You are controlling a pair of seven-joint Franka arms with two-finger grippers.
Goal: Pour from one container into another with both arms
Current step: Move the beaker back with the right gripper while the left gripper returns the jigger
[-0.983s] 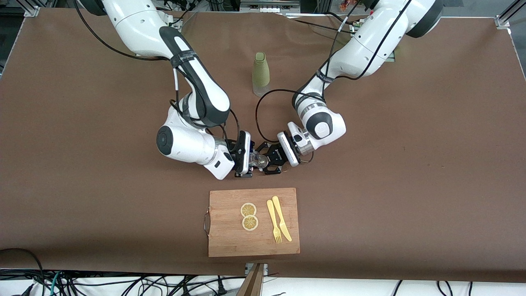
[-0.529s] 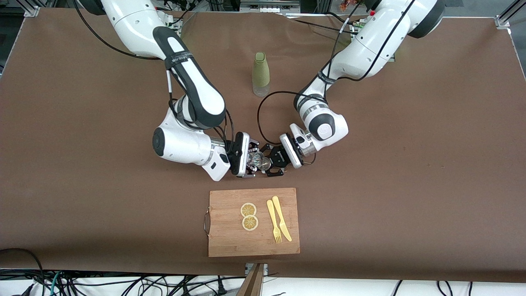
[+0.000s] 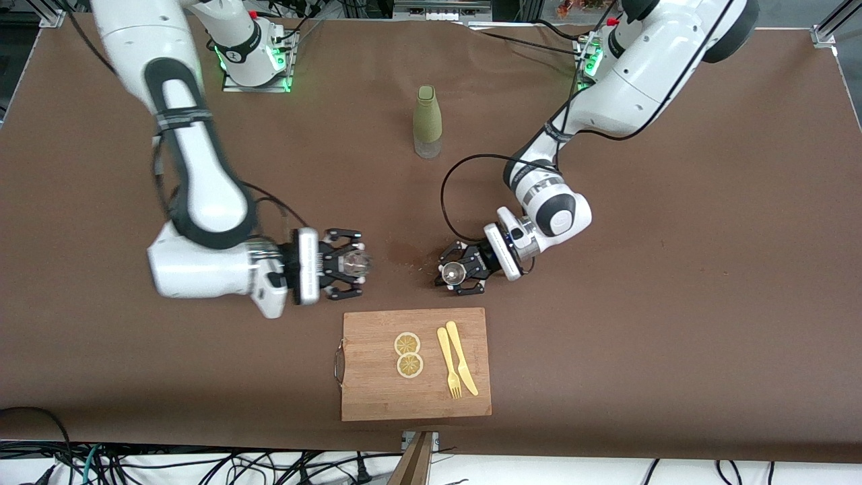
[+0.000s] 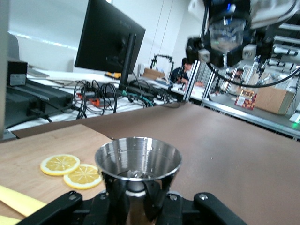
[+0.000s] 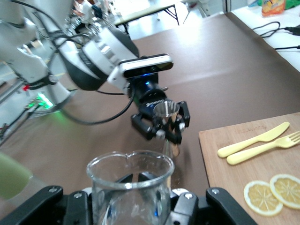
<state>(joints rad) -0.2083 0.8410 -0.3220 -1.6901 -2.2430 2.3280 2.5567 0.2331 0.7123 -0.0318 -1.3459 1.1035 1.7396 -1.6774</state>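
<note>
My right gripper [image 3: 345, 264] is shut on a clear glass beaker [image 3: 356, 263], held well above the brown table. In the right wrist view the beaker [image 5: 130, 187] stands upright between the fingers of my right gripper [image 5: 140, 183]. My left gripper [image 3: 459, 272] is shut on a small metal cup [image 3: 450, 273], low over the table. That cup [image 4: 138, 161] is at the bottom middle of the left wrist view, gripped at its narrow waist by my left gripper [image 4: 136, 192]. The two containers are apart, with a gap of table between them. A few small drops [image 3: 412, 264] lie on the table in that gap.
A wooden cutting board [image 3: 377, 397] lies nearer the front camera than both grippers. On it are two lemon slices [image 3: 408, 354], a yellow fork [image 3: 448, 364] and a yellow knife [image 3: 462, 357]. A green bottle [image 3: 427, 121] stands farther from the camera, mid-table.
The two containers were together mouth to mouth. My right arm has swung toward its own end of the table with the beaker; my left gripper drew back slightly with the metal cup.
</note>
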